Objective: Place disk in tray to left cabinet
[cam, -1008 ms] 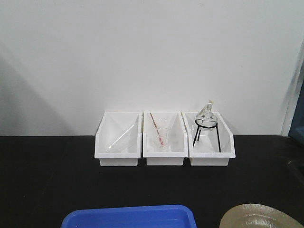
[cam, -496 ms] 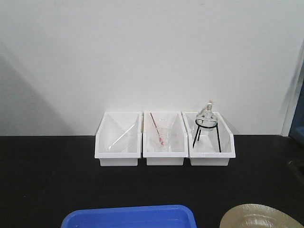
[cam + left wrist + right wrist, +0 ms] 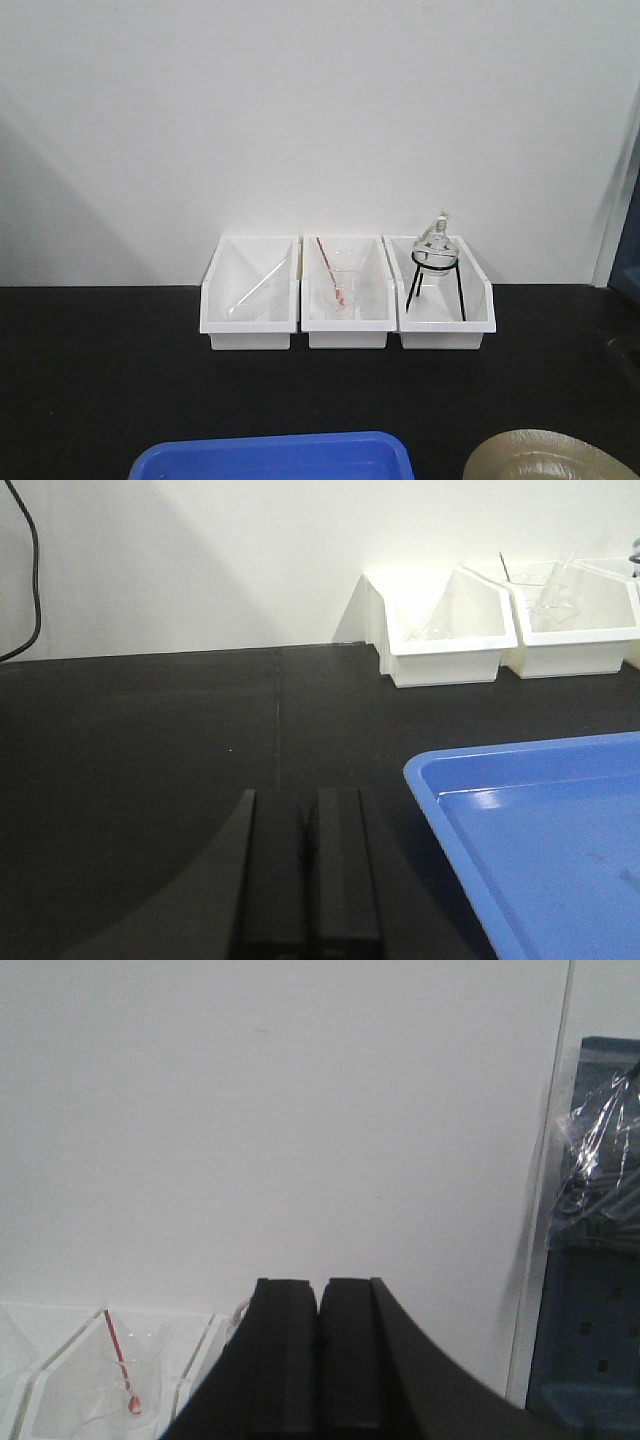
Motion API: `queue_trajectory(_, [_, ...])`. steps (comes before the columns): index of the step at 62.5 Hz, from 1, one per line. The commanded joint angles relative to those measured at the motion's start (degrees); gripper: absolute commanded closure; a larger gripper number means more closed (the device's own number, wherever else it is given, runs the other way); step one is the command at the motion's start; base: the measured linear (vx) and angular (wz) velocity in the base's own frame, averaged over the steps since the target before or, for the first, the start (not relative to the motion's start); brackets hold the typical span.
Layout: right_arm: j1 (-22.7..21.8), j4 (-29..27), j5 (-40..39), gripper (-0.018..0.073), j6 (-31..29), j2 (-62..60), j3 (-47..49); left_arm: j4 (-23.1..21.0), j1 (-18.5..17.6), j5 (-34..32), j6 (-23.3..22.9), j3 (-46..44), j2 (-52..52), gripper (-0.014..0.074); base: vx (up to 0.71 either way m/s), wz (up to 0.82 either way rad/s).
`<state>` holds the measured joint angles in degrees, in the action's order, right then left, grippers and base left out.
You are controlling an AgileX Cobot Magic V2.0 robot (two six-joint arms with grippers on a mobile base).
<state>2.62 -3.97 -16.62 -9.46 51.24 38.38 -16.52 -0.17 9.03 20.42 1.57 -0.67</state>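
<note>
Hovering shut and empty, the left gripper (image 3: 308, 810) and right gripper (image 3: 318, 1300) have not yet taken the disk (image 3: 545, 458), lying just right of the tray (image 3: 270, 441) on the table (image 3: 100, 380); next, a rim grasp seems needed.

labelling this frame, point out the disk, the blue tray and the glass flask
disk (image 3: 545, 458): front view, beige face, cut off at the bottom right edge.
blue tray (image 3: 270, 462): front view, bare floor just inside the far rim.
glass flask (image 3: 435, 250): front view, its round body.
</note>
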Motion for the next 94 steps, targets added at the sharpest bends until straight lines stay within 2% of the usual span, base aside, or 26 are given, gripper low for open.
queue_trajectory(1, [-0.4,0.0,-0.9,0.0557,0.6,0.2,2.1,-0.6,0.0,-4.7,-0.2,0.8,-0.8,0.0596,0.00,0.00])
queue_trajectory(12, [-0.4,0.7,18.3,0.0515,0.0,1.0,2.0,-0.6,0.0,-4.7,-0.2,0.8,-0.8,0.0596,0.00,0.00])
queue_trajectory(20, [-0.4,0.9,29.5,0.0417,-0.1,3.7,2.0,-0.6,0.0,-4.7,-0.2,0.8,-0.8,0.0596,0.00,0.00])
queue_trajectory(30, [-0.4,0.7,36.5,0.0165,0.0,7.1,2.0,-0.6,0.0,-4.7,-0.2,0.8,-0.8,0.0596,0.00,0.00])
queue_trajectory(31, [-0.4,0.6,37.0,0.0112,0.0,7.3,2.0,-0.6,0.0,-4.7,-0.2,0.8,-0.8,0.0596,0.00,0.00])
queue_trajectory(34, [-0.4,0.0,38.5,0.0027,0.7,7.9,2.0,-0.6,0.0,-4.7,-0.2,0.8,-0.8,0.0596,0.00,0.00])
queue_trajectory(40, [-0.9,-1.1,40.7,-0.0069,6.4,8.2,2.0,-0.6,0.0,-4.7,-0.2,0.8,-0.8,0.0596,0.00,0.00])
queue_trajectory(44, [-3.6,-1.0,42.7,-0.0066,13.8,8.7,2.1,-0.6,0.0,-4.7,-0.2,0.8,-0.8,0.0596,0.00,0.00])
queue_trajectory(51, [-12.2,-3.2,44.4,-0.0003,18.8,10.7,2.3,-0.6,0.0,-4.7,-0.2,0.8,-0.8,0.0596,0.00,0.00])
queue_trajectory(55, [-19.6,-8.7,45.9,0.0041,18.7,12.7,2.5,-0.6,0.0,-4.7,-0.2,0.8,-0.8,0.0596,0.00,0.00])
queue_trajectory(60, [-29.0,-18.5,48.0,0.0096,17.1,16.1,2.7,-0.6,0.0,-4.7,-0.2,0.8,-0.8,0.0596,0.00,0.00])
queue_trajectory(66, [-37.6,-33.2,51.3,0.0174,10.7,21.2,2.7,-0.6,0.0,-4.7,-0.2,0.8,-0.8,0.0596,0.00,0.00])
queue_trajectory(72, [-42.1,-49.7,54.8,0.0248,-3.0,25.4,2.7,-0.6,0.0,-4.7,-0.2,0.8,-0.8,0.0596,0.00,0.00])
queue_trajectory(77, [-44.5,-59.8,58.4,0.0288,-16.3,28.5,2.7,-0.6,0.0,-4.7,-0.2,0.8,-0.8,0.0596,0.00,0.00])
queue_trajectory(85, [-46.3,-69.2,63.2,0.0314,-31.2,32.9,2.7,-0.6,0.0,-4.7,-0.2,0.8,-0.8,0.0596,0.00,0.00])
queue_trajectory(90, [-46.7,-70.2,67.7,0.0314,-40.4,35.9,2.7,-0.6,0.0,-4.7,-0.2,0.8,-0.8,0.0596,0.00,0.00])
queue_trajectory(94, [-46.7,-69.9,71.6,0.0314,-45.1,38.5,2.7,-0.6,0.0,-4.7,-0.2,0.8,-0.8,0.0596,0.00,0.00])
